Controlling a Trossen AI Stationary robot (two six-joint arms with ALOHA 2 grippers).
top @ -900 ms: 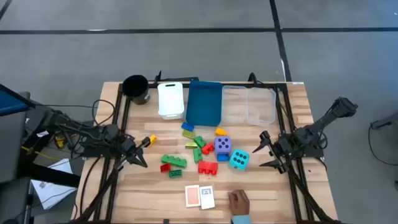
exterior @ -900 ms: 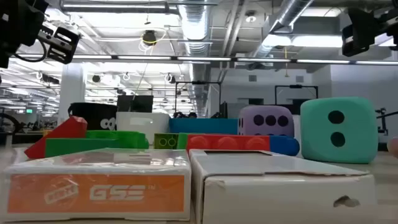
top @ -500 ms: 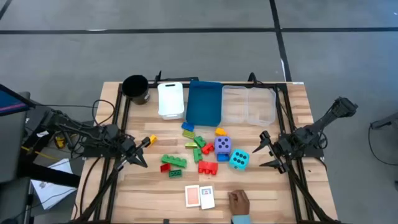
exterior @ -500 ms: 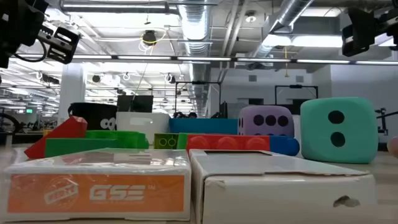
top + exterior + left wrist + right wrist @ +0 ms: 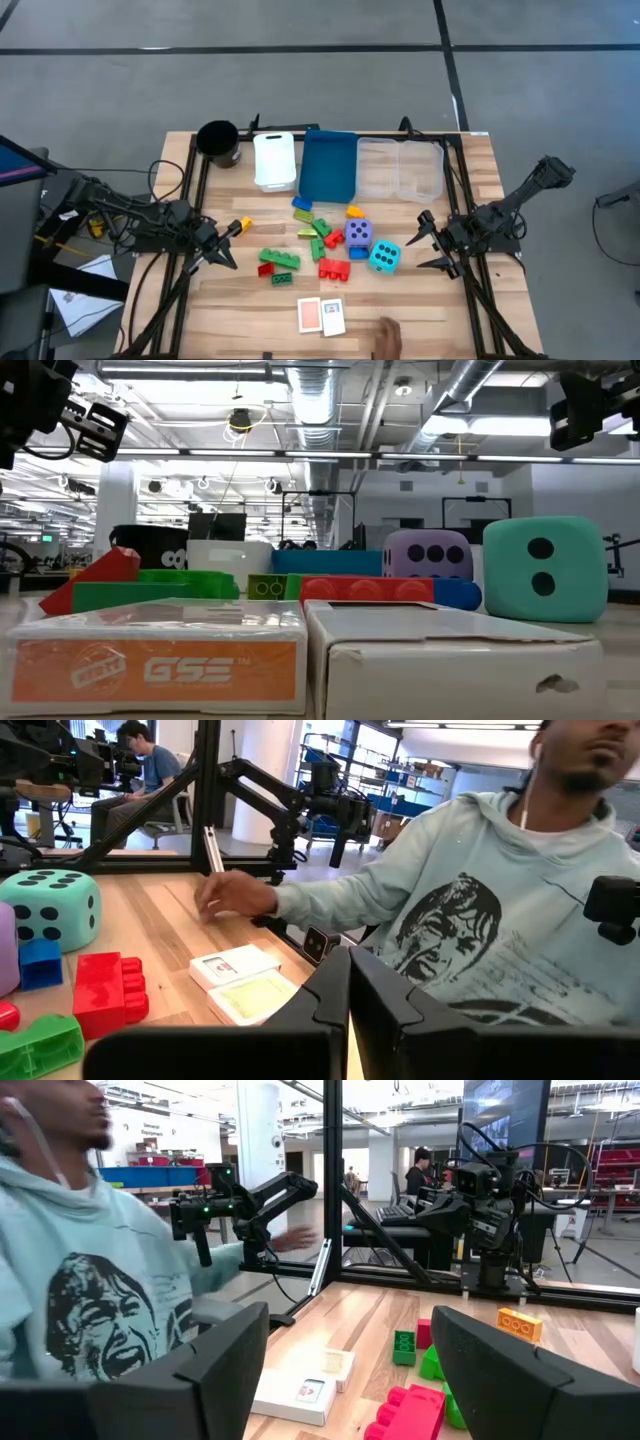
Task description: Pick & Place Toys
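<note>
Toys lie loose in the middle of the wooden desk (image 5: pixel 470 160), none of them held. A purple die (image 5: pixel 358 234) and a cyan die (image 5: pixel 384 257) sit just beside each other, with red bricks (image 5: pixel 334 270) close to them, green bricks (image 5: pixel 279 260) farther toward the left arm, and a blue brick (image 5: pixel 303 213) and a small orange brick (image 5: pixel 354 212) nearer the bins. Two small card boxes lie side by side near the desk's front edge, and a person's hand (image 5: pixel 386 332) rests on the desk just beside them. Along the far edge stand a black cup (image 5: pixel 218 143), a white bin (image 5: pixel 274 160), a blue bin (image 5: pixel 329 165) and a clear bin (image 5: pixel 400 168). The left claw (image 5: pixel 228 245) hovers at the left side of the desk, fingers clenched on nothing. The right claw (image 5: pixel 428 243) waits at the right side near the cyan die, fingers spread apart and empty.
</note>
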